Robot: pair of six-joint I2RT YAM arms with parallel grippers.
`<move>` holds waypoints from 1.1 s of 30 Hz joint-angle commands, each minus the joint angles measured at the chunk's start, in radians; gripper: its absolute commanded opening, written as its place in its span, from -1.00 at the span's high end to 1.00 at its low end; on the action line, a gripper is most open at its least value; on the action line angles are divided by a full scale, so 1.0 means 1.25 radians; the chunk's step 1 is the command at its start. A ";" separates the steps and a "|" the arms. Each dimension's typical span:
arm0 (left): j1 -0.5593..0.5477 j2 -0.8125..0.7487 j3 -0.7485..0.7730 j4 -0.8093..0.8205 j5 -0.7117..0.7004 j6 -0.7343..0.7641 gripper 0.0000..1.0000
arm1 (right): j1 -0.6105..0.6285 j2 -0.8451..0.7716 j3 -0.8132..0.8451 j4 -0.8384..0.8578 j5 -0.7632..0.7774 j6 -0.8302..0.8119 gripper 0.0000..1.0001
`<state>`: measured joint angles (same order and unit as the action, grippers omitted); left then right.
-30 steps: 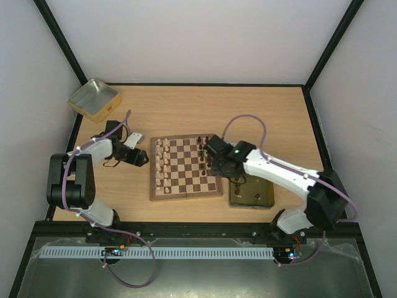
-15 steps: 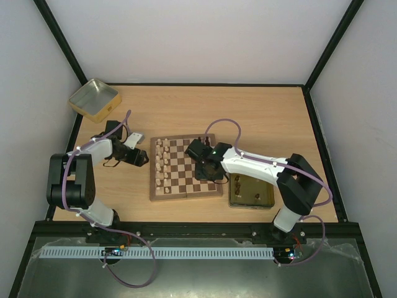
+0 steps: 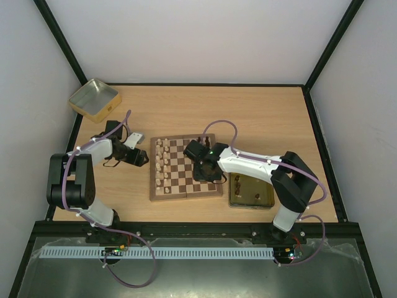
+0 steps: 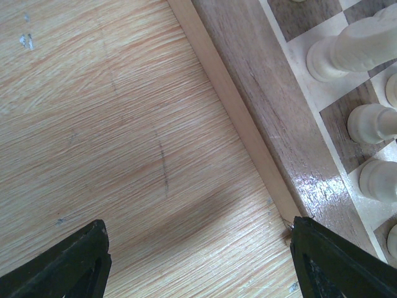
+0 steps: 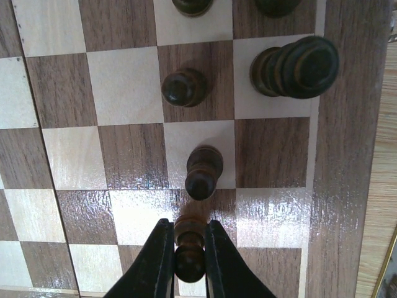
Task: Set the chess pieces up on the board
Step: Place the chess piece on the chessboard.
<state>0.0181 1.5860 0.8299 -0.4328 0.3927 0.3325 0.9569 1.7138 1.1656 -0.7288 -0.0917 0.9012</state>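
The chessboard [image 3: 186, 186] lies mid-table. Cream pieces [image 3: 164, 162] stand in two columns along its left side; dark pieces [image 3: 202, 149] stand near its right side. My right gripper [image 3: 206, 172] is low over the board's right part, shut on a dark pawn [image 5: 190, 247] held upright between its fingers [image 5: 156, 261]. Just ahead stand another dark pawn [image 5: 202, 171], a second pawn [image 5: 184, 87] and a taller dark piece [image 5: 296, 66]. My left gripper [image 3: 141, 159] rests open on the table just left of the board; its rim [image 4: 236, 112] and cream pieces [image 4: 353, 53] show in the left wrist view.
A gold tin [image 3: 250, 200] with several dark pieces inside sits right of the board. Another gold tin [image 3: 93, 99] stands at the far left corner. Black frame rails border the table.
My right arm has moved a little left and down over the board's right part. The left arm has not moved.
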 commanded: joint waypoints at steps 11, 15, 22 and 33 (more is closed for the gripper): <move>0.001 0.009 0.002 -0.013 0.017 0.010 -0.59 | 0.002 0.024 0.034 -0.026 0.017 -0.016 0.75; 0.000 0.014 0.005 -0.014 0.018 0.010 -0.59 | 0.003 0.025 0.042 -0.041 0.023 -0.020 0.74; -0.002 0.010 0.004 -0.014 0.018 0.010 -0.60 | 0.002 0.029 0.044 -0.051 0.021 -0.023 0.72; -0.002 0.005 0.002 -0.013 0.018 0.011 -0.60 | 0.002 0.021 0.026 -0.051 0.028 -0.019 0.72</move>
<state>0.0181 1.5963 0.8299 -0.4332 0.3973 0.3328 0.9569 1.7370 1.1980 -0.7574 -0.0860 0.8791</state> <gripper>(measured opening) 0.798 0.141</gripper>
